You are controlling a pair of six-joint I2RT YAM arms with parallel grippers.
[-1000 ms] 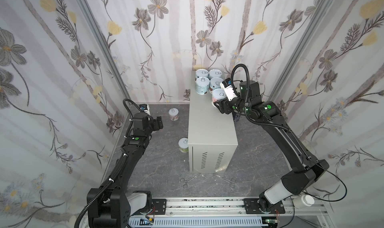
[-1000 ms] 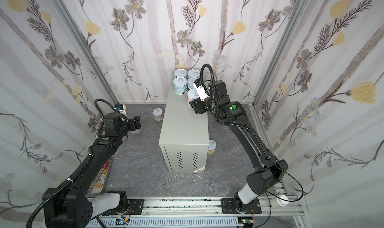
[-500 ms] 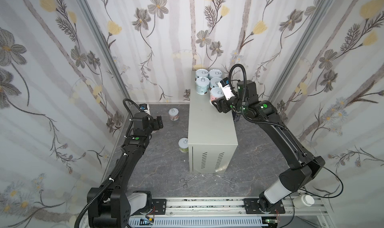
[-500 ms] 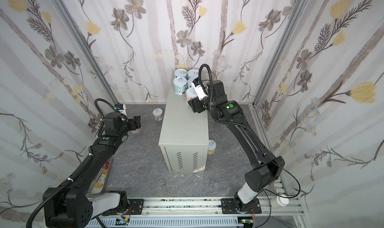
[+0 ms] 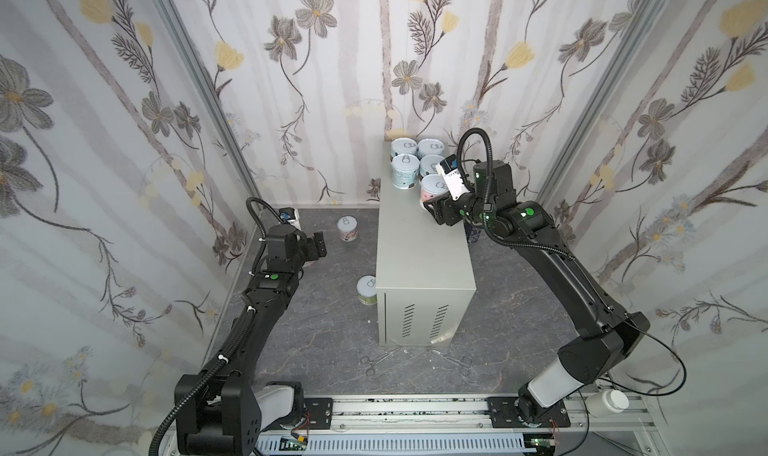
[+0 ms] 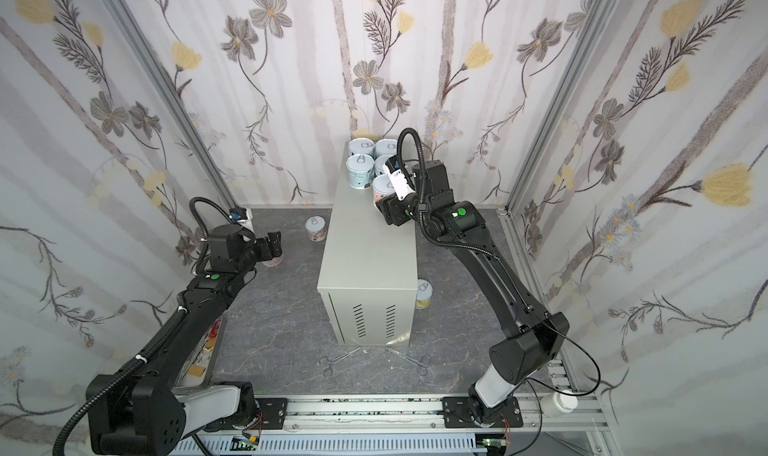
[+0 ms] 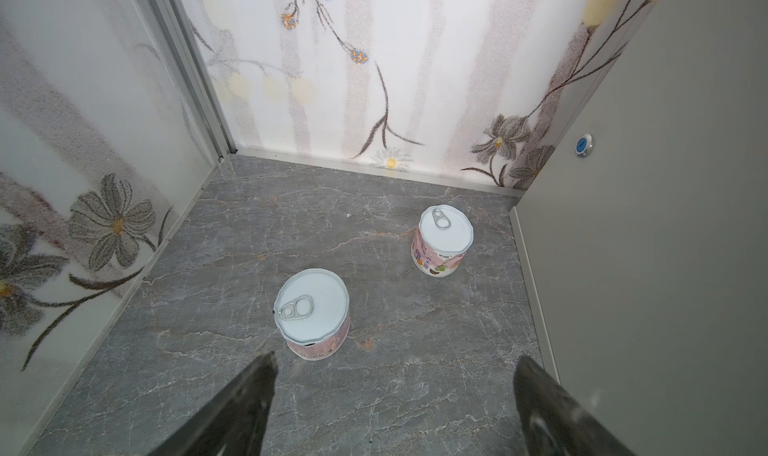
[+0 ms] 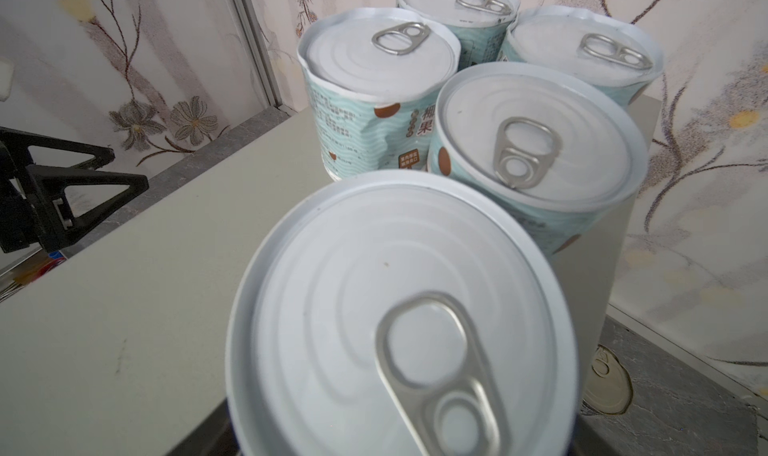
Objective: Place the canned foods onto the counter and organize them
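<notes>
The counter (image 5: 419, 258) is a tall grey box with vent slits. Several teal cans (image 5: 404, 171) stand bunched at its far end. A pink can (image 5: 431, 185) stands just in front of them, and my right gripper (image 5: 430, 198) reaches round it. In the right wrist view its lid (image 8: 399, 321) fills the lower middle of the picture and hides the jaws. My left gripper (image 7: 395, 375) hangs open over the floor, short of a pink can (image 7: 312, 312); a second pink can (image 7: 442, 242) stands nearer the counter. Three more cans stand on the floor beside the counter, one to its left (image 5: 367, 289) and two to its right (image 6: 424, 294).
Two pairs of metal forceps (image 5: 376, 360) lie on the dark marbled floor in front of the counter. A white plastic bottle (image 5: 609, 402) lies by the rail at the right. Flowered walls close in on three sides.
My right gripper has carried the pink can a little further back, up against the teal cans. The left arm has stayed where it was.
</notes>
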